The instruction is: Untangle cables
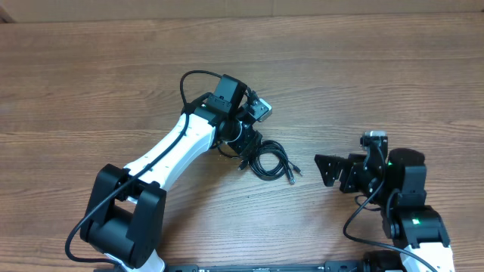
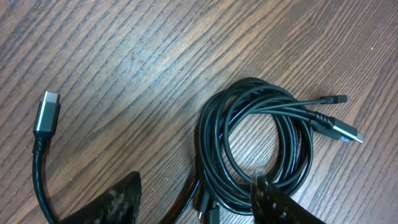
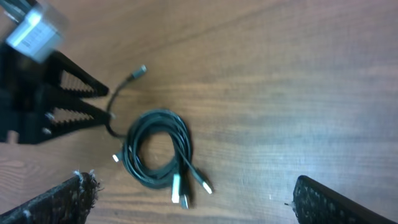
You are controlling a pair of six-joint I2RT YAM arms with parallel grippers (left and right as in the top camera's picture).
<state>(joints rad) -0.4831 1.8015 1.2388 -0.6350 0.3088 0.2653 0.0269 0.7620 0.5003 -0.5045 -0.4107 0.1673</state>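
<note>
Coiled cables (image 3: 132, 163) lie just beside the left gripper (image 3: 107, 103).

I get soft, even light from above on the wooden table (image 1: 113, 83), and shadows stay faint. My left wrist view is crisp, with a slight sheen along the cables (image 2: 214, 149). My right wrist view is hazy and smeared, but sharp on the fingers at its lower corners.
</note>
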